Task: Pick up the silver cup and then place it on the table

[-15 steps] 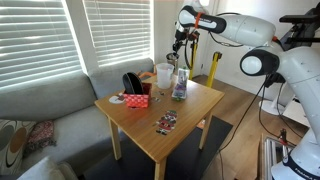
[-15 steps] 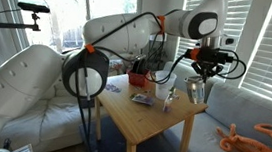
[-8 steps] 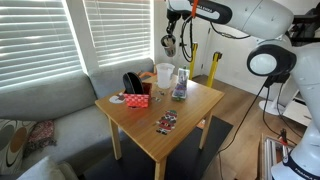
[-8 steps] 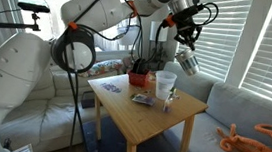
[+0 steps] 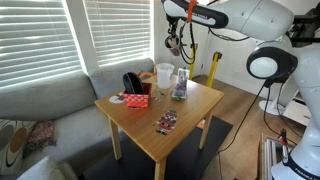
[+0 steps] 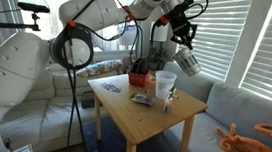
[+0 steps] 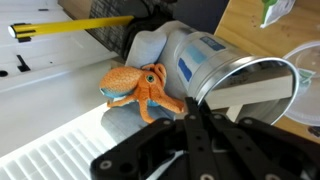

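- End effector [image 6: 185, 43] is clamped on the silver cup [image 6: 189, 61] and holds it tilted, high in the air.
- The silver cup is well above the tabletop [image 6: 138, 114] and touches nothing on it.
- In an exterior view the cup is plain to see, a grey cylinder slanting down from the fingers against the blinds.
- In an exterior view the end effector [image 5: 172, 44] is a small dark shape before the white wall, and the cup in it can hardly be made out.
- The wrist view alone shows the grip up close. The silver cup [image 7: 228, 78] lies across the frame with its shiny open rim toward the camera, and dark fingers [image 7: 197, 135] rise to it from below.
- The wrist view also shows a dark blue patch on the cup's side.
- An orange octopus [image 7: 138, 86] lies on a pale cushion far below in the wrist view. In an exterior view the octopus [image 6: 256, 138] rests on the sofa [image 6: 228, 115] beside the tabletop.
- In an exterior view the tabletop [image 5: 200, 100] carries a white cup [image 5: 163, 74], a jar [image 5: 181, 86], a red box [image 5: 137, 100] and some cards [image 5: 166, 122].
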Robot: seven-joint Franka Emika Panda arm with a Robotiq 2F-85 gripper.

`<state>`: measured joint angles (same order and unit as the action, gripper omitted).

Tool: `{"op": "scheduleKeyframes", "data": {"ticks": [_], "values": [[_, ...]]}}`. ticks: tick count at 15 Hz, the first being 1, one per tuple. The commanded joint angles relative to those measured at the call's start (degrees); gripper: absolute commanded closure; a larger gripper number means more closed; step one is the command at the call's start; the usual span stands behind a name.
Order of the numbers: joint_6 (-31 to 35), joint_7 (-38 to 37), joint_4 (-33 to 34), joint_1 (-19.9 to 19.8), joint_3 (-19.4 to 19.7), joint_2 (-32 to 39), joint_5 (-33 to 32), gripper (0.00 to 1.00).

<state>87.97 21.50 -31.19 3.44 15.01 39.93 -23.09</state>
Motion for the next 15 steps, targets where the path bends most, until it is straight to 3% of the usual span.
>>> {"op": "scheduleKeyframes", "data": {"ticks": [1,3,4,15], "values": [[-6.7,-4.0,-1.5,5.7,4.4,-0.3,-7.7,0.99],[-4.6,-6.0,-1.0,4.8,2.6,0.6,-5.3,0.99],[-5.5,-4.4,-0.3,4.7,2.7,0.7,-5.3,0.95],[-6.8,-2.2,-0.2,6.4,3.3,3.6,-6.9,0.99]]}}
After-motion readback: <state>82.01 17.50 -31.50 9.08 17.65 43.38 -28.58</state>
